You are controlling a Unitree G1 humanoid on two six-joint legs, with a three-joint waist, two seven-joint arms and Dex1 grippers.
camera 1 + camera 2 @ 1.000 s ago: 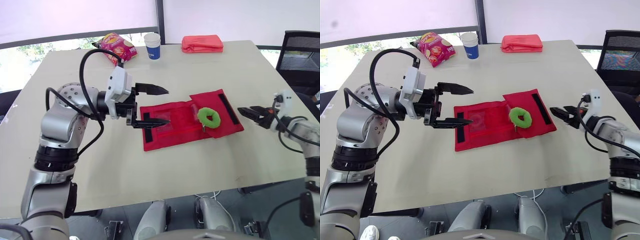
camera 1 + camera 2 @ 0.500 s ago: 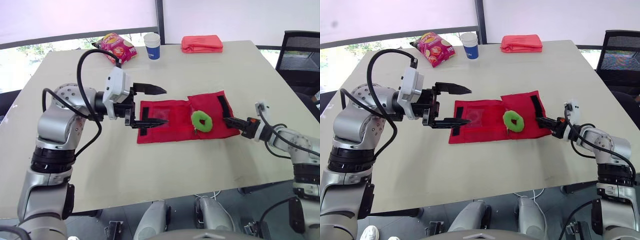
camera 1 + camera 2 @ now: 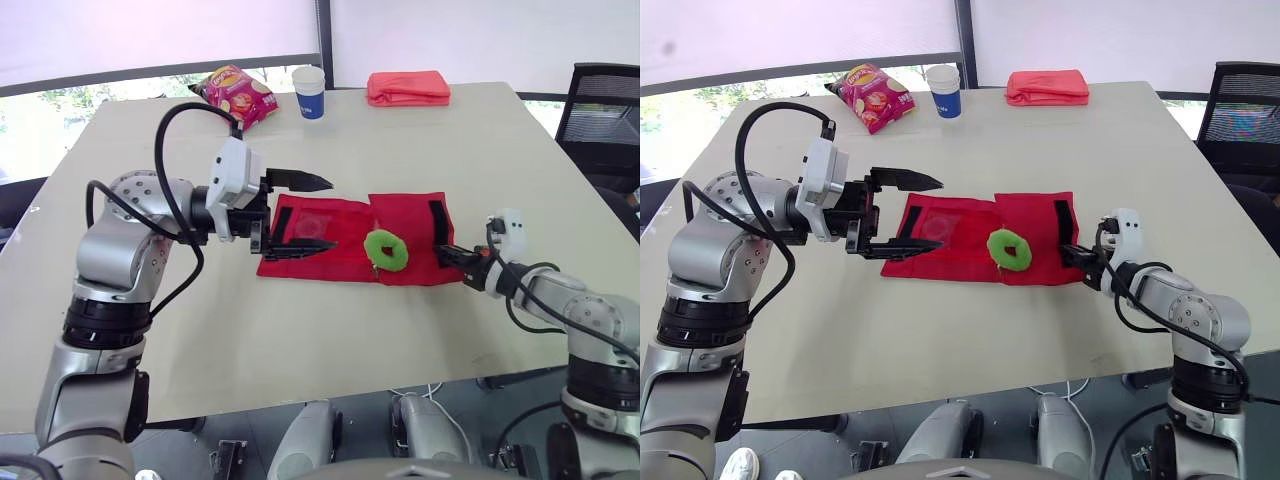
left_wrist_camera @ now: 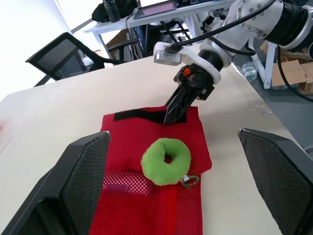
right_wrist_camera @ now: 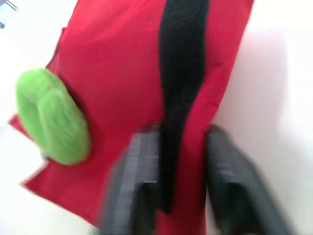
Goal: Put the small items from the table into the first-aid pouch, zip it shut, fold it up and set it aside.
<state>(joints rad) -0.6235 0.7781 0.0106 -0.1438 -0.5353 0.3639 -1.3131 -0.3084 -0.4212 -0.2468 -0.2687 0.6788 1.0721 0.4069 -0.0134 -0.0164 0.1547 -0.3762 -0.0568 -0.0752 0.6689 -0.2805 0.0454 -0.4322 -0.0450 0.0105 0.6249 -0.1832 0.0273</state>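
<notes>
A robotics test area inside an office: a broad beige tabletop stands before a window half covered by a pale roller blind, with a black mesh office chair drawn up at the far right corner. A paper cup and a snack bag sit along the tabletop's far edge, as on any staff desk. Beyond the robot's right side, a white desk loaded with equipment, loose cables and cardboard boxes on the floor point to working lab space.
</notes>
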